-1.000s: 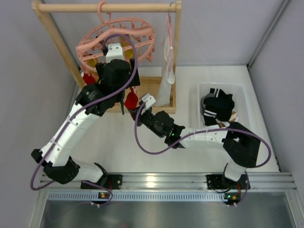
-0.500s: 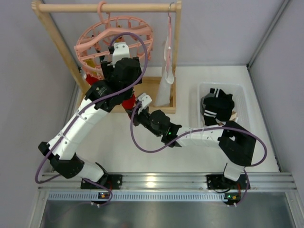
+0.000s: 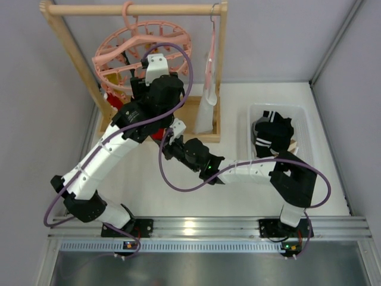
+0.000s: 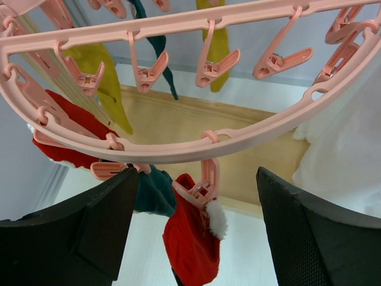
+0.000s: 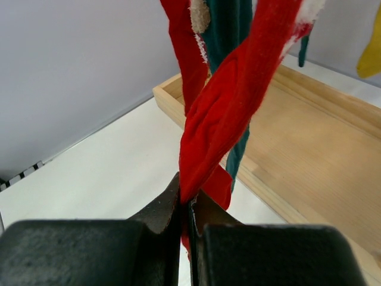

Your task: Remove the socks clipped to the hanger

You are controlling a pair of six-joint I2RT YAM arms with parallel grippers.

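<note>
Left arm (image 3: 110, 150) stretches forward, jaws spread wide; right arm (image 3: 250, 173) reaches left, jaws pinched together.

Pink hanger (image 4: 178, 154); red sock (image 4: 190, 250), mustard-yellow sock (image 4: 107, 77), dark teal sock (image 4: 156, 196); white cloth (image 4: 345, 143) right; black-and-white striped garment (image 3: 272, 136); pale wooden rack (image 3: 137, 9).

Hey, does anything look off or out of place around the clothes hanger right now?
Yes. One red sock is pulled taut, with its lower end pinched in the shut right tool. By contrast, a yellow sock clipped to the pink hanger hangs loose.
</note>
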